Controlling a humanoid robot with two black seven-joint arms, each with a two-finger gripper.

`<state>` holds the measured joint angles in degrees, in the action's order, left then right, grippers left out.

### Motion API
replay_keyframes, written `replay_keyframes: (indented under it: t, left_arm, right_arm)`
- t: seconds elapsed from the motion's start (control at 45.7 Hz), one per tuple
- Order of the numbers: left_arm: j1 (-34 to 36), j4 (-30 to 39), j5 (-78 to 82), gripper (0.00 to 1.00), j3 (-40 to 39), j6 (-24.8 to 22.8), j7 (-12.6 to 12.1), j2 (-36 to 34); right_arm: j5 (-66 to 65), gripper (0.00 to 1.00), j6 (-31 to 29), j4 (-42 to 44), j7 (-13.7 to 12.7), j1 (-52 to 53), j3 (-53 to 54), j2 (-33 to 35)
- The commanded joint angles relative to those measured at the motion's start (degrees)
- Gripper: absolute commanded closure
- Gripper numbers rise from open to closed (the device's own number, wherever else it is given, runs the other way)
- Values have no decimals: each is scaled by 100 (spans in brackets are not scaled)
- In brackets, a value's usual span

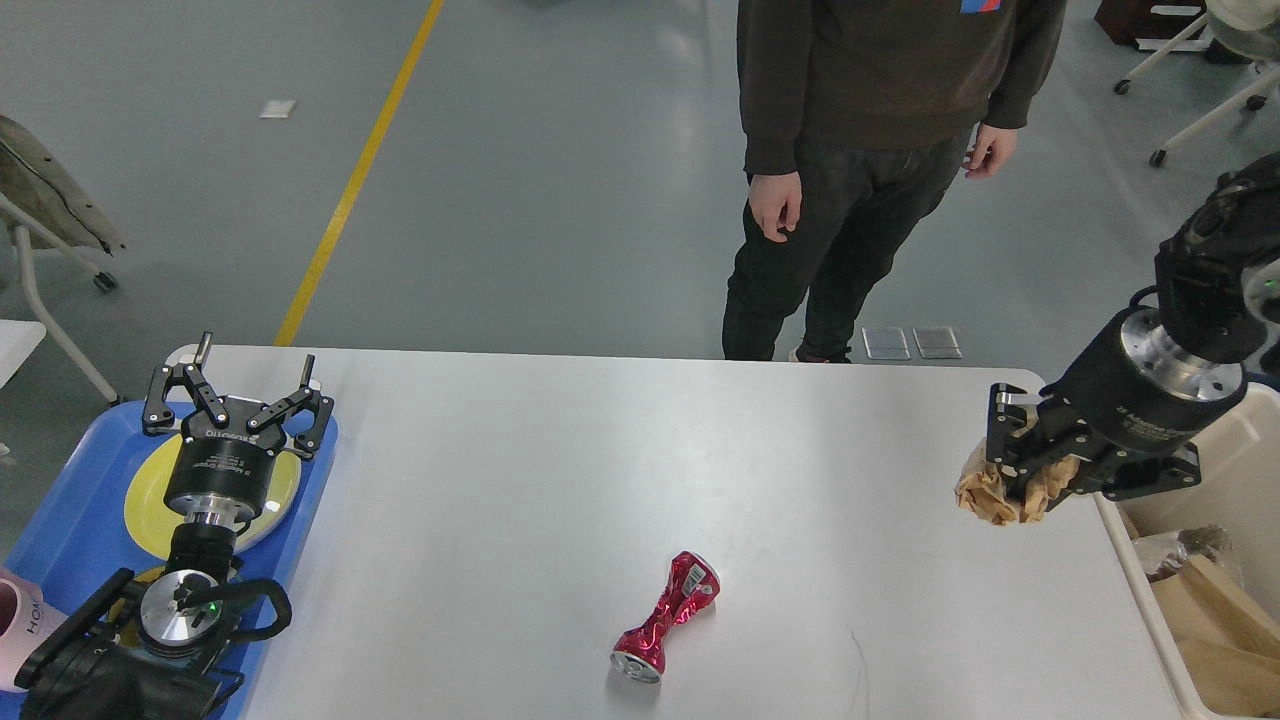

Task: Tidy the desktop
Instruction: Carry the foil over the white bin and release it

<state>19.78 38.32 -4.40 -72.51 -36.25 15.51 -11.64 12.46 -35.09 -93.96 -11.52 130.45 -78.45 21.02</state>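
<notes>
The white desktop (560, 470) fills the middle of the head view. A crushed red can (667, 618) lies on it near the front centre. My right gripper (1015, 478) is shut on a crumpled brown paper ball (990, 496) and holds it well above the desktop's right edge, next to the cream bin (1245, 470). My left gripper (240, 385) is open and empty, hanging over the yellow plate (150, 495) on the blue tray (70, 530) at the left.
The cream bin at the right holds brown paper and a clear wrapper (1200, 590). A person in dark clothes (860, 170) stands just behind the desktop's far edge. A pink cup (20, 625) sits at the tray's front left. Chairs stand at both far sides.
</notes>
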Motion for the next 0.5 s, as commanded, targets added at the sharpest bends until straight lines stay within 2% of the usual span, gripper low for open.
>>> replay_keyframes:
  t: [0.0, 0.131, 0.263, 0.372, 0.482]
  left_arm:
    - [0, 0, 0, 4, 0, 4, 5, 4]
    - [0, 0, 0, 4, 0, 4, -4, -5]
    - [0, 0, 0, 4, 0, 4, 5, 4]
    - [0, 0, 0, 4, 0, -5, 5, -5]
    - [0, 0, 0, 4, 0, 4, -4, 4]
  right_arm:
    - [11, 100, 55, -70, 18, 86, -135, -1]
    - [72, 100, 125, 17, 18, 50, -345, 156]
    - [72, 100, 380, 281, 9, -178, -732, 762]
    - [-6, 100, 512, 816, 9, -572, -1093, 1368]
    - [-33, 100, 547, 1650, 9, -1415, -1120, 1870]
